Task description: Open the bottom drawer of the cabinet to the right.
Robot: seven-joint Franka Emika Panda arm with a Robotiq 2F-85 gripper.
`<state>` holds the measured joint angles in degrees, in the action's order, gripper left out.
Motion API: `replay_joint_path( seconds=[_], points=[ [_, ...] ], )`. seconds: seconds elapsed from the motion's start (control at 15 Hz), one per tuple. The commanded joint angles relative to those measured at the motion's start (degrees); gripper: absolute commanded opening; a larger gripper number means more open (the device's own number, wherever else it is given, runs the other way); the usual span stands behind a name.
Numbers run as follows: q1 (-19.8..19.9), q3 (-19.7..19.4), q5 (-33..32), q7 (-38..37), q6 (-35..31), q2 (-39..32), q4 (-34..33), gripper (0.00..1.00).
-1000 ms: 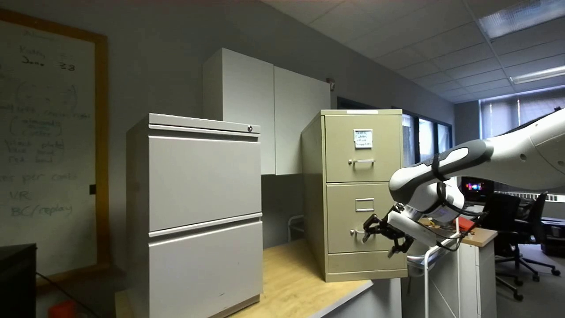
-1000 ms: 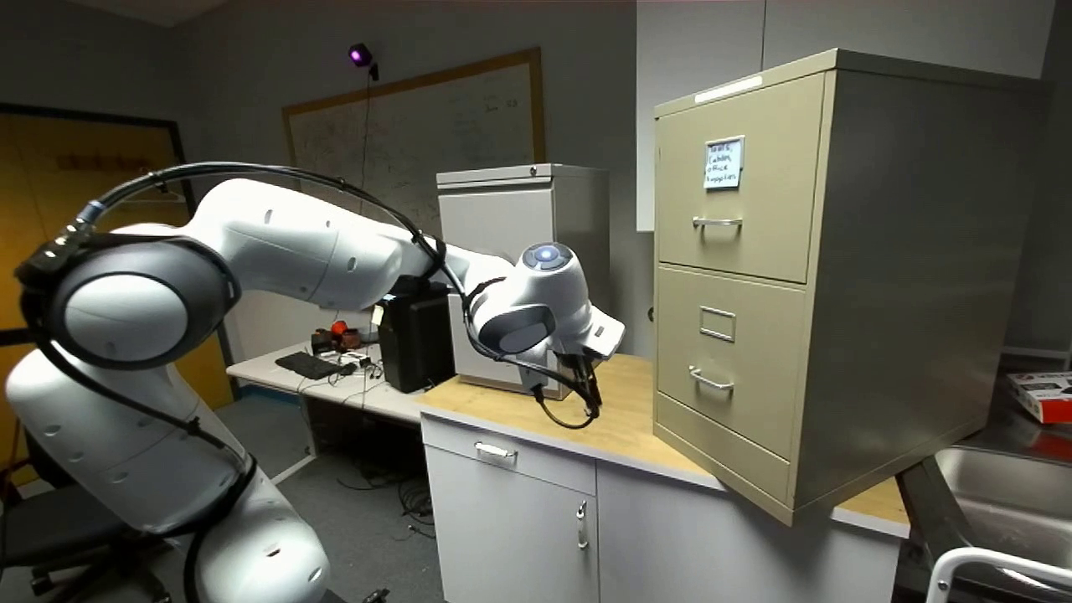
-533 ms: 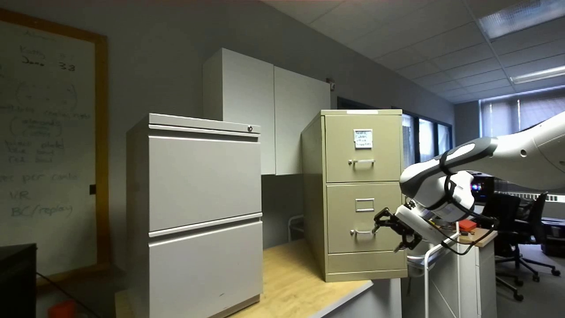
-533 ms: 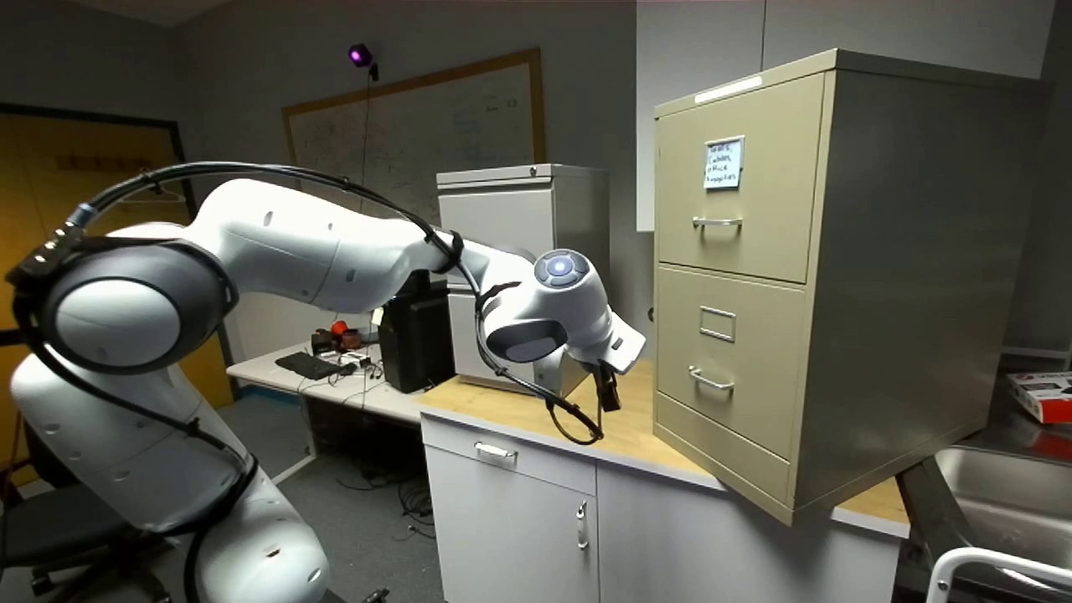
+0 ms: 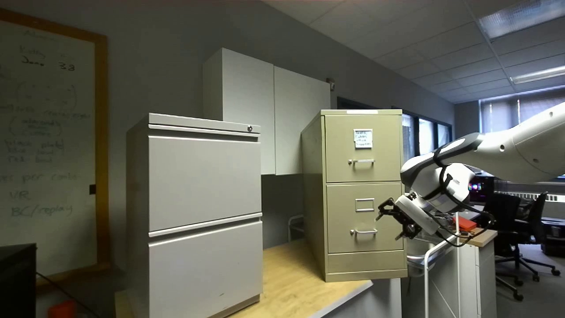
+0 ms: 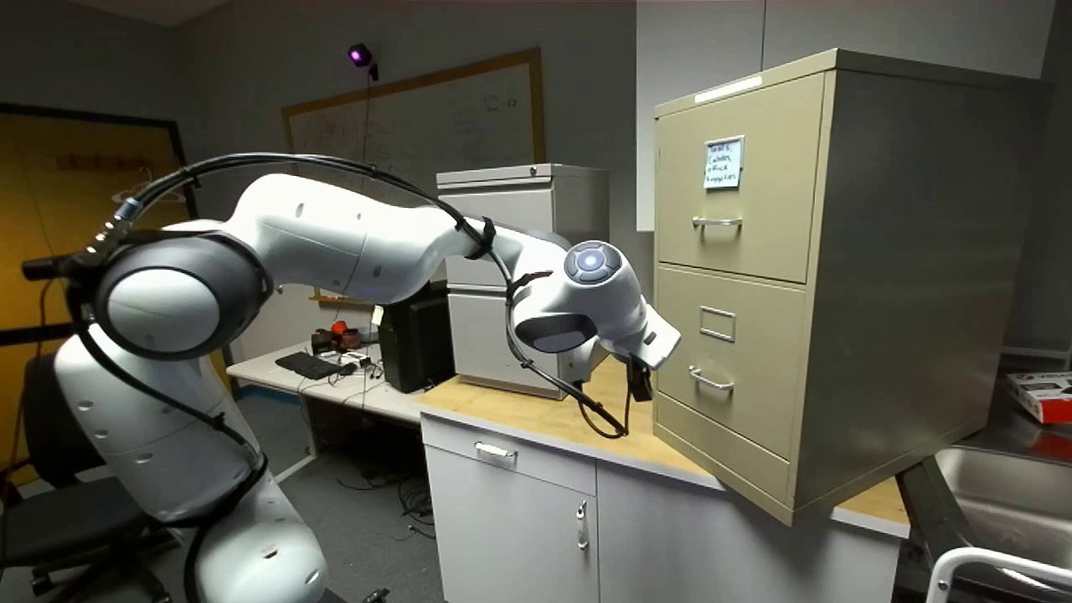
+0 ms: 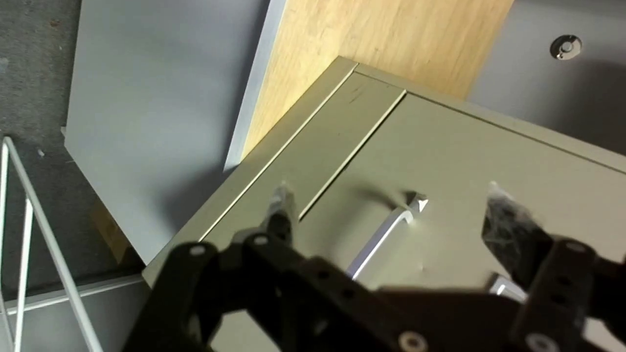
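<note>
The Robotiq gripper (image 7: 390, 193) has its 2 fingers (image 7: 512, 230) spread wide and grips nothing. In the wrist view, the drawer handle (image 7: 375, 243) lies between the fingers, its bar running from 7 o'clock toward 1 o'clock. In an exterior view, the bottom drawer (image 5: 364, 218) carries this handle at 9 o'clock from the gripper, near the fingers but apart from them. The drawer is closed, flush with the face of the beige filing cabinet (image 5: 314, 190). The upper drawer (image 5: 342, 150), fitted with a handwritten paper label (image 5: 363, 138), is at 11 o'clock. The filing cabinet stands on the wood-topped counter (image 5: 287, 269), which shows at 8 o'clock. Farther out, the light grey 2-drawer cabinet (image 5: 205, 181) stands at 9 o'clock, and the white wall cupboard (image 5: 249, 101) is mounted between 10 and 11 o'clock.
</note>
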<state>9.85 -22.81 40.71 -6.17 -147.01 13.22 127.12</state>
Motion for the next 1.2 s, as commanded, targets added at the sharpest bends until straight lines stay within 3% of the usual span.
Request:
replay_joint_path(
  seconds=[0.0, 0.27, 0.33, 0.6, 1.13],
  points=[
    [1.5, 0.0, 3.0, 0.5, 2.6, -6.0, -7.7, 1.00],
    [4.1, 0.7, 1.3, -4.0, 8.2, -10.6, -13.6, 1.00],
    [4.1, 1.6, 1.5, -1.5, 4.8, -7.9, -9.4, 1.00],
    [4.9, 1.6, 1.4, -2.4, 6.8, -10.4, -12.1, 1.00],
    [4.9, 4.3, 3.6, -0.8, -2.7, -12.8, -7.0, 1.00]
  ],
)
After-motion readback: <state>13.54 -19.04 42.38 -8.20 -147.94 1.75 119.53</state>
